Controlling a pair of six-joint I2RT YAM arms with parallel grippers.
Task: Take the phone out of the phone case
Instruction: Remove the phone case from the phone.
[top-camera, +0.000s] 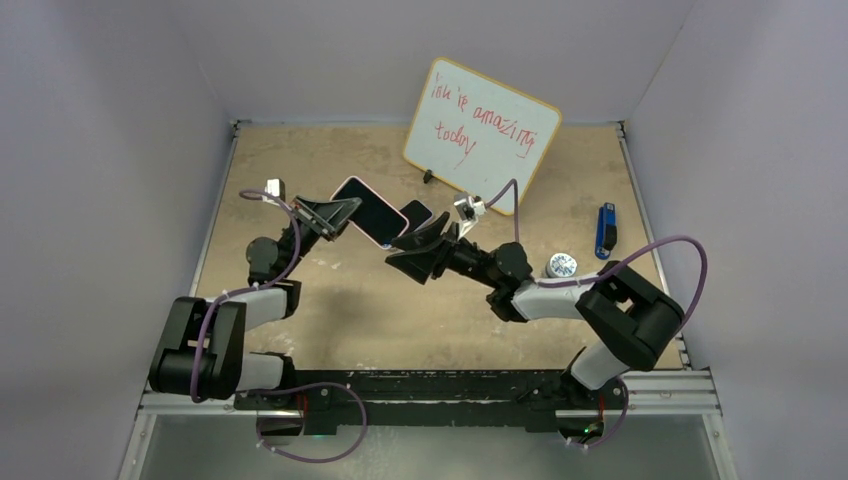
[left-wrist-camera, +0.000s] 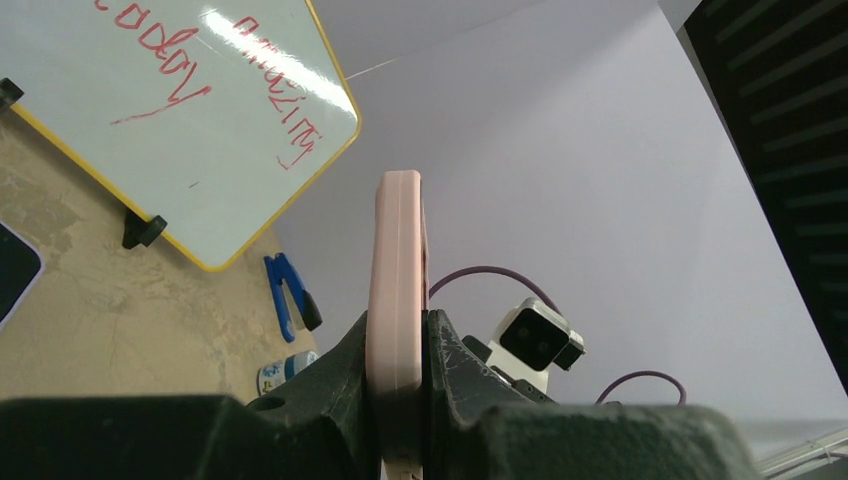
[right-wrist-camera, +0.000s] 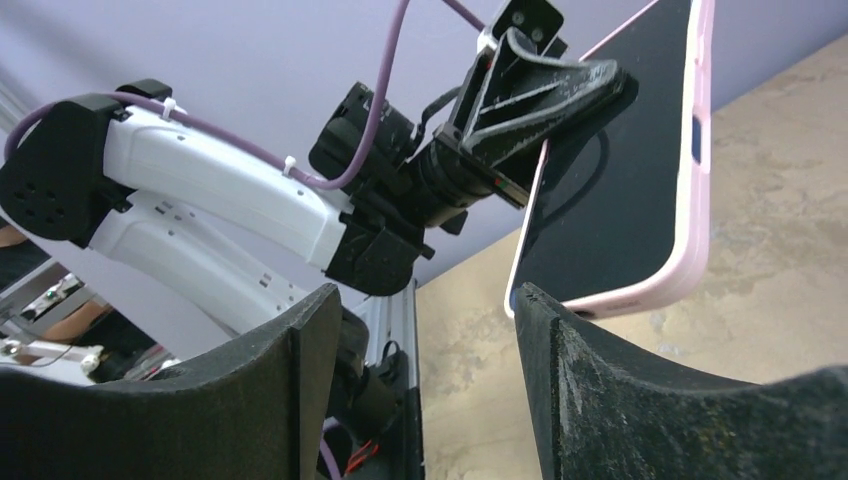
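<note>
A phone with a dark screen (top-camera: 372, 212) sits in a pink phone case (left-wrist-camera: 396, 280) and is held up off the table. My left gripper (top-camera: 330, 214) is shut on the case's edge, one finger on each face (left-wrist-camera: 398, 335). The right wrist view shows the black screen (right-wrist-camera: 615, 170) framed by the pink case (right-wrist-camera: 700, 150). My right gripper (top-camera: 424, 246) is open just below the case's lower corner. Its right fingertip (right-wrist-camera: 530, 305) is close to that corner, and nothing lies between its fingers (right-wrist-camera: 425, 300).
A whiteboard (top-camera: 482, 135) with red writing leans at the back. A dark flat slab (top-camera: 415, 213) lies on the table behind the right gripper. A blue clip-like tool (top-camera: 606, 230) and a small round container (top-camera: 561, 265) lie at the right.
</note>
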